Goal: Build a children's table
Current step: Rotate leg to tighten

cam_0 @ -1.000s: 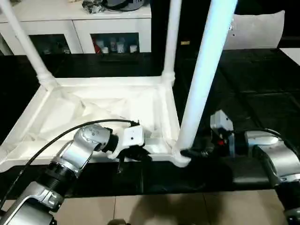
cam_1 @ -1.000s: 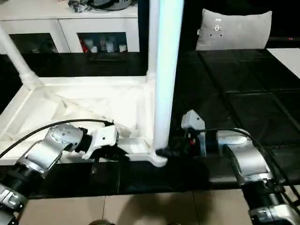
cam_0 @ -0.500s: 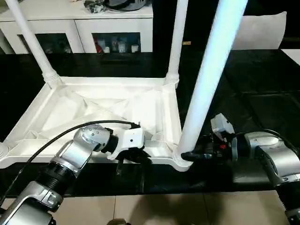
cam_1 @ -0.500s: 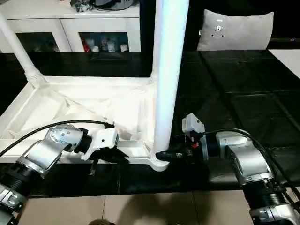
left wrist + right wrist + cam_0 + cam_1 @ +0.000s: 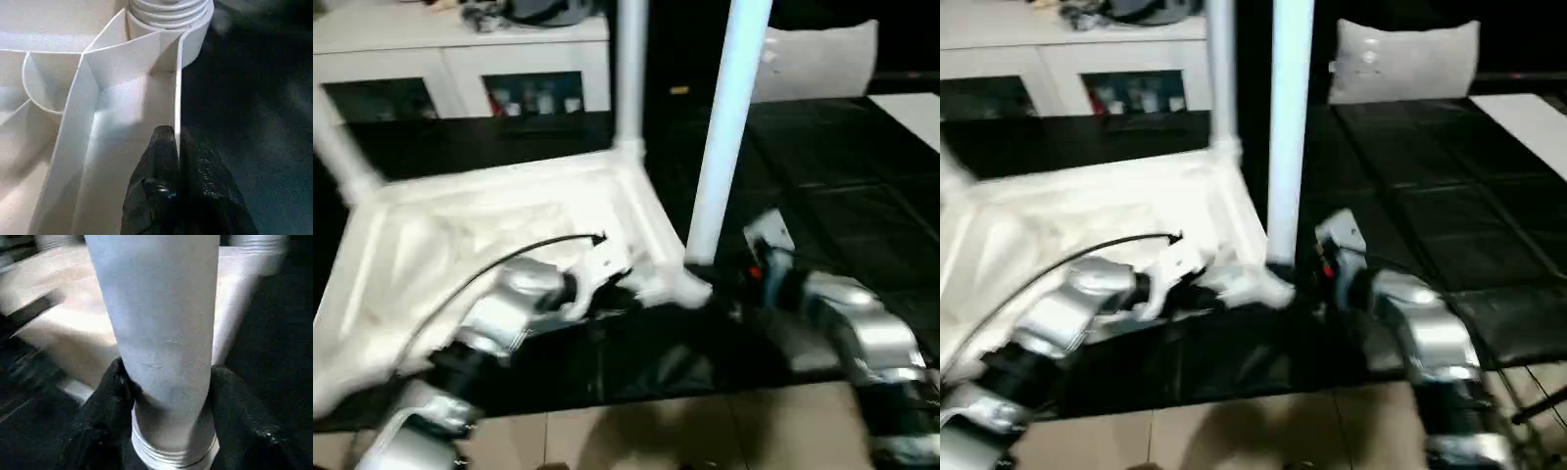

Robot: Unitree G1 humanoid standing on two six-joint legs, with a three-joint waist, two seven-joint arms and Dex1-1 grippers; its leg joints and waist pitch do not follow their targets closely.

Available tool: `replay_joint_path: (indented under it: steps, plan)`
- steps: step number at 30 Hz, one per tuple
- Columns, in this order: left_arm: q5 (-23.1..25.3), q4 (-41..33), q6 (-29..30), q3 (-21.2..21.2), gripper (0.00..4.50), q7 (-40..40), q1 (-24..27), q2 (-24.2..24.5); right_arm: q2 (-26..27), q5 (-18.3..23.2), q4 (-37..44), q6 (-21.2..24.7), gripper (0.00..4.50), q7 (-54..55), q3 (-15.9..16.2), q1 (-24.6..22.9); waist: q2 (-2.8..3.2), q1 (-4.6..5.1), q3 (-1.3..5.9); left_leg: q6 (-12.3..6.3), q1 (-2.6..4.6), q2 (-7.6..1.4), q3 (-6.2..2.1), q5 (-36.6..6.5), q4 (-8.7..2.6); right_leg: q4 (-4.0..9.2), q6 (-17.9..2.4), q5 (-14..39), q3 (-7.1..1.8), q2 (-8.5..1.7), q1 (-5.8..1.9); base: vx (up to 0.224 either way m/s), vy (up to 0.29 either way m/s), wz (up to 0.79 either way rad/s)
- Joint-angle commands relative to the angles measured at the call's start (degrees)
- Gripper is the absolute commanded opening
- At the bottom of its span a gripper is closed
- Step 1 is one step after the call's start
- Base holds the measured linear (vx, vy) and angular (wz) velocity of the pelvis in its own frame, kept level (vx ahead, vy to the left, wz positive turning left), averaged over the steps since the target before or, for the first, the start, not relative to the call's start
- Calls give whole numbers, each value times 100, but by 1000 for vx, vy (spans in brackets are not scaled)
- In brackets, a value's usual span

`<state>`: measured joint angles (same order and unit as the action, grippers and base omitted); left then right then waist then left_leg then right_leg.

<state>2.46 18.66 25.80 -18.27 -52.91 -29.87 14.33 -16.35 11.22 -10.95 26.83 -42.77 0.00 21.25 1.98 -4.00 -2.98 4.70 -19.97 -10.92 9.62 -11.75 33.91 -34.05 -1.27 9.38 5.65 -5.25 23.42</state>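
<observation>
Upside-down children's table point(image 5: 489, 211) lies at centre-left of the head view, ribbed underside up, on a black-covered table top point(image 5: 862, 176). Legs rise from its corners: near-corner leg point(image 5: 720, 137) stands upright just right of centre, a far leg point(image 5: 628, 73) behind it, a third leg point(image 5: 342, 162) at the left edge. Left gripper point(image 5: 178, 147), lower centre-left in the head view, has its fingers point(image 5: 159, 161) pinched together on the table's thin side rim point(image 5: 177, 88), close to the corner socket point(image 5: 171, 19). Right gripper point(image 5: 166, 396), lower right of centre, has its fingers point(image 5: 110, 391) clamped on either side of the near-corner leg's base, just above the ribbed collar. White cabinet w/ glass fronts point(image 5: 460, 69) runs across upper left; white cushion point(image 5: 818, 59) sits upper right.
</observation>
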Motion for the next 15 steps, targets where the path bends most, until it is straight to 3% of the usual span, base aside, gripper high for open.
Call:
replay_joint_path:
  steps: [1, 2, 4, 6, 10, 15]
  plan:
    - [-208, -187, -8, -86, 0, 102, -124, -274, 197, -16, -101, 191, 194, 132, 388, 33, -101, -43, 320, -273, -74, -100, -44, -828, -404, 547, -553, 2524, -232, -314, -342, 0, 0, 0]
    - [-170, -88, 149, 64, 0, 698, -187, -665, 518, -180, -213, 158, 194, 782, 283, 91, -88, -21, 318, -323, -80, -105, -33, -776, -397, 539, -568, 2417, -246, -303, -328, 0, 0, 0]
    - [-150, -62, 185, 105, 0, 914, -207, -834, 650, -57, -183, 95, 249, 803, 239, 77, -77, -10, 327, -312, -72, -118, -35, -729, -395, 529, -621, 2292, -238, -297, -316, 0, 0, 0]
    - [-53, -91, 209, 47, 0, 1094, -211, -979, 782, 76, -16, 65, 265, 788, 228, -3, -73, -18, 327, -418, -87, -131, -38, -661, -399, 497, -713, 1964, -247, -292, -334, 0, 0, 0]
    - [47, -139, 151, -25, 0, 1017, -183, -915, 771, 111, 89, 95, 308, 693, 219, -72, -69, -19, 315, -473, -79, -141, -35, -750, -409, 499, -784, 1886, -255, -301, -337, 0, 0, 0]
    - [18, -187, -241, -40, 0, 719, -94, -599, 378, 117, 84, -162, 353, 256, 172, -143, -67, -49, 314, -468, -71, -147, -42, -865, -418, 522, -697, 2075, -257, -314, -342, 0, 0, 0]
